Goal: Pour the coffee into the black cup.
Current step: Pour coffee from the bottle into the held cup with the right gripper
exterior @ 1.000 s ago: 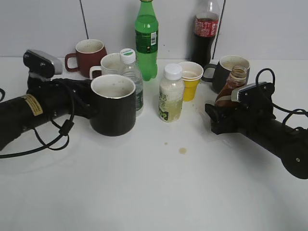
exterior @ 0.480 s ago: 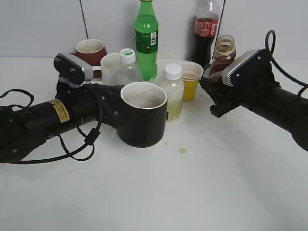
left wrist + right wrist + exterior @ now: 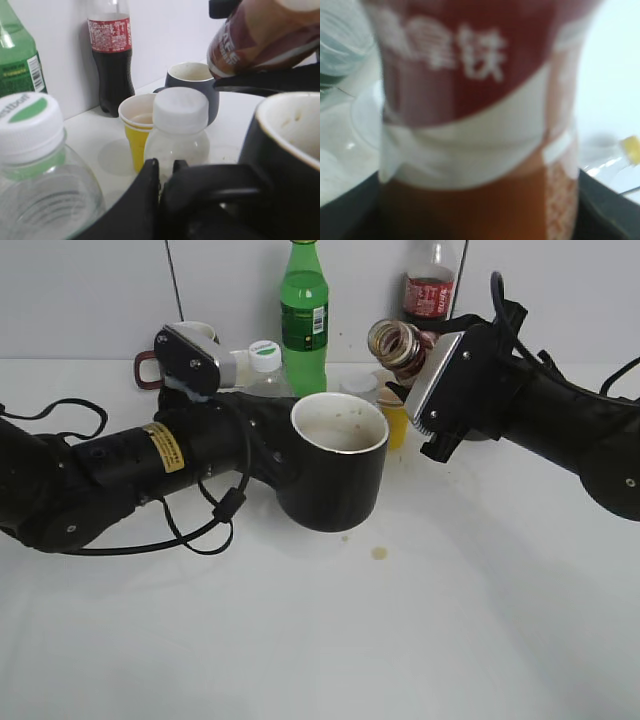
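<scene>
My left gripper point(image 3: 272, 455) is shut on the handle of the black cup point(image 3: 335, 475) and holds it above the table at the middle; its rim fills the right of the left wrist view point(image 3: 290, 130), where the jaws point(image 3: 167, 172) pinch the handle. My right gripper point(image 3: 420, 390) is shut on the coffee bottle point(image 3: 397, 344), which is open, tilted left, its mouth up and to the right of the cup's rim. The bottle's red and white label fills the right wrist view point(image 3: 470, 100) and shows at the top right of the left wrist view point(image 3: 260, 35).
Behind stand a green bottle point(image 3: 304, 310), a cola bottle point(image 3: 428, 290), a maroon mug point(image 3: 150, 365), a clear water bottle point(image 3: 35, 165), a small white-capped bottle point(image 3: 180, 130), a yellow paper cup point(image 3: 137, 127) and a dark grey mug point(image 3: 192, 82). A brown spot point(image 3: 379, 553) marks the table.
The left arm has carried the black cup right and slightly up. The right arm has lifted the coffee bottle, moved it left and tilted its mouth toward the cup.
</scene>
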You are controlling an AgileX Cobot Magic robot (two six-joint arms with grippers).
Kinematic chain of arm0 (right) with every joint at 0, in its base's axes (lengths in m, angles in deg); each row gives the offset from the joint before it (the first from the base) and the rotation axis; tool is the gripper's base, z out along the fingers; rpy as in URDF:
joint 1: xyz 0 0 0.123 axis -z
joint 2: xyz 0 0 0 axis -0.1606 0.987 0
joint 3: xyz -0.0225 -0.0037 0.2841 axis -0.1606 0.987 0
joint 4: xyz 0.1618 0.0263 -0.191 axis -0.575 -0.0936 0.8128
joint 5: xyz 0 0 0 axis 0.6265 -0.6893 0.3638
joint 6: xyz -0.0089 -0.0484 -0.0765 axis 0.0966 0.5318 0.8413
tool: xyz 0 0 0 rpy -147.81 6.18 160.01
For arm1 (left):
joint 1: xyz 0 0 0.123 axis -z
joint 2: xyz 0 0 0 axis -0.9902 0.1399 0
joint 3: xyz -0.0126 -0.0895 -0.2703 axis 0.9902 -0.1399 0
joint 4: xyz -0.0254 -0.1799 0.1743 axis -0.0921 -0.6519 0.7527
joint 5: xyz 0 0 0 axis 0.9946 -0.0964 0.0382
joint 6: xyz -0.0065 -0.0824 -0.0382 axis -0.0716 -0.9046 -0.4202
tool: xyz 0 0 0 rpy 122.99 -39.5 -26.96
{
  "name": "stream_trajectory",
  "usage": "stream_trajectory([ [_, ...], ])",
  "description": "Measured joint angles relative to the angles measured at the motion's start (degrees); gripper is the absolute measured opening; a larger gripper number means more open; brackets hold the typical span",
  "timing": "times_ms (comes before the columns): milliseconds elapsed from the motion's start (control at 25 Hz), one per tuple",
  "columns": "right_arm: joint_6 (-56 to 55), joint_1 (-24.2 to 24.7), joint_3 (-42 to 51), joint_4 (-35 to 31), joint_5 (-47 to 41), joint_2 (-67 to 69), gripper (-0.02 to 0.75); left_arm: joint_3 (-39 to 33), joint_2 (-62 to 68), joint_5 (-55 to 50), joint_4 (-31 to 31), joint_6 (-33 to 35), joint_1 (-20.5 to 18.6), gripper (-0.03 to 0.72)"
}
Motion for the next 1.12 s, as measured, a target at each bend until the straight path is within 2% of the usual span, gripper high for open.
stream_trajectory([
  [360,16.49,0.00,-0.12,0.00,0.00,-0.06,0.503,0.05,0.00,3.16,2.13,0.06,0.05,0.055],
  [760,24.75,0.00,-0.12,-1.00,2.19,-0.06,0.503,0.05,0.00,3.68,7.83,0.06,0.05,0.054],
  [1120,30.14,0.00,-0.12,-2.92,3.53,-0.06,0.503,0.05,0.00,4.02,8.31,0.06,0.05,0.054],
])
